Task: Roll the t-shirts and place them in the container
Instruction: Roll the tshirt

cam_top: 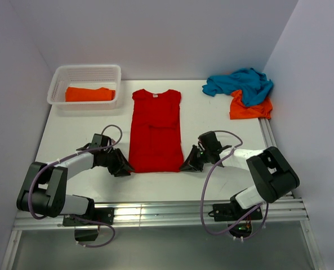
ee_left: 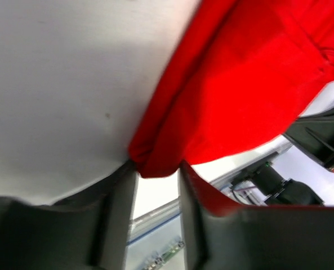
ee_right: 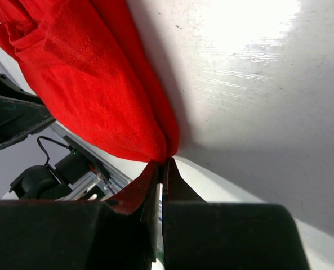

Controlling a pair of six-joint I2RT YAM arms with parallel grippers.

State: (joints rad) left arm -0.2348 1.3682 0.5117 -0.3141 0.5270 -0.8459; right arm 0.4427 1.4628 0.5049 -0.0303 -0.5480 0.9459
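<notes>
Table holds lattice basket, red t-shirt, teal-orange heap

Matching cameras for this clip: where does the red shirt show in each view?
Top external: red shirt lies flat mid-table.
Left wrist: upper right, its near corner between the left gripper fingers.
Right wrist: upper left, its near corner pinched by the right gripper.
Shared landmark: white table.
</notes>
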